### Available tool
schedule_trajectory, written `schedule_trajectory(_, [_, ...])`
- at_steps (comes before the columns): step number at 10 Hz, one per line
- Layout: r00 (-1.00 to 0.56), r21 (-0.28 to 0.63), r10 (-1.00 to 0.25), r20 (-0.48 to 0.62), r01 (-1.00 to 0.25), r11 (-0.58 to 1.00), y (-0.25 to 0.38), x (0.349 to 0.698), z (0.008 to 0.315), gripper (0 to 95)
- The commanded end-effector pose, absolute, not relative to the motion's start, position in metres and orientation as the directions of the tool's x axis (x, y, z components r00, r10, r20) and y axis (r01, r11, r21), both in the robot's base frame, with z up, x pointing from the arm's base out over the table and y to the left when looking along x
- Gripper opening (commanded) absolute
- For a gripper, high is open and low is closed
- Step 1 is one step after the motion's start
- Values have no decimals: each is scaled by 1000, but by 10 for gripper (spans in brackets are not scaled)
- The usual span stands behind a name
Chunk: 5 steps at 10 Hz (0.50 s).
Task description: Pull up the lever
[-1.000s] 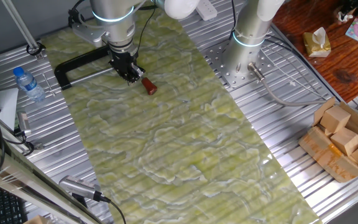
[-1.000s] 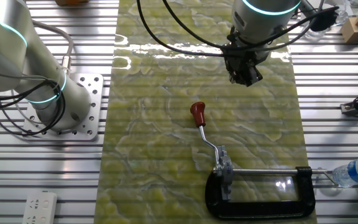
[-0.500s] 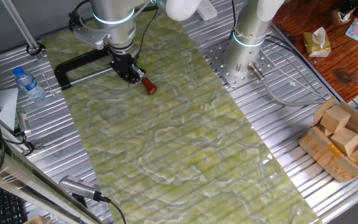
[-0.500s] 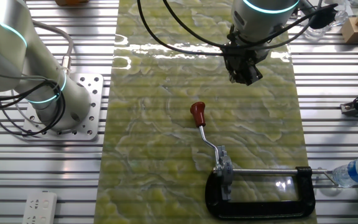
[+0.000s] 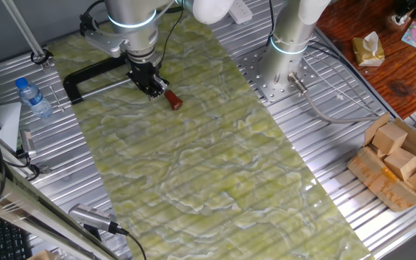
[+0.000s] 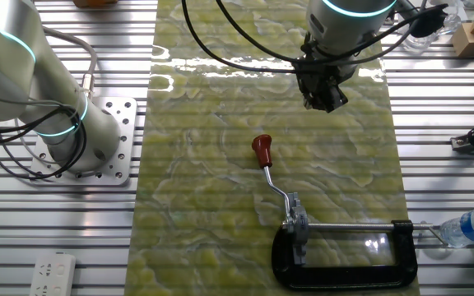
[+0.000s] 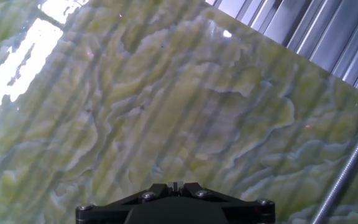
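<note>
**Gripper poised above the mat, lever not in its grasp**

The black two-finger gripper (image 6: 325,100) hangs over the green-and-yellow marbled mat (image 6: 220,205), pointing down; nothing is between its fingers, and the jaws are closed together. The hand view shows the gripper's black base (image 7: 173,202), bare mat below it, and a threaded silver screw rod (image 7: 350,168) at the right edge.

In the other fixed view, the short metal lever with its red-brown tapered plastic tip (image 6: 262,150) lies below and to the left of the gripper, apart from it. In one fixed view the tip (image 5: 174,100) shows just beside the gripper (image 5: 152,86). The lever's thin stem runs away from the gripper to the large black C-shaped clamp (image 6: 344,259), which rests on the mat. Beyond the clamp, a clear plastic water bottle (image 6: 471,226) stands on the ribbed aluminium table (image 6: 443,164).
</note>
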<state>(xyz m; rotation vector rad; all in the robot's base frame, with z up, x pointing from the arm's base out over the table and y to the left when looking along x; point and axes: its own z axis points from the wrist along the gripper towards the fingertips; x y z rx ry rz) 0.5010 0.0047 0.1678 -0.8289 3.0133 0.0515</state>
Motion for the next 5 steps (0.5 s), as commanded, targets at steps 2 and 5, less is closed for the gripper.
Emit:
schedule_trajectory(2, [-859,28,-511,-28,-512,859,5,501,168,0])
schedule_trajectory(5, [-856,26,-516,-27,-516,856,5,502,169,0])
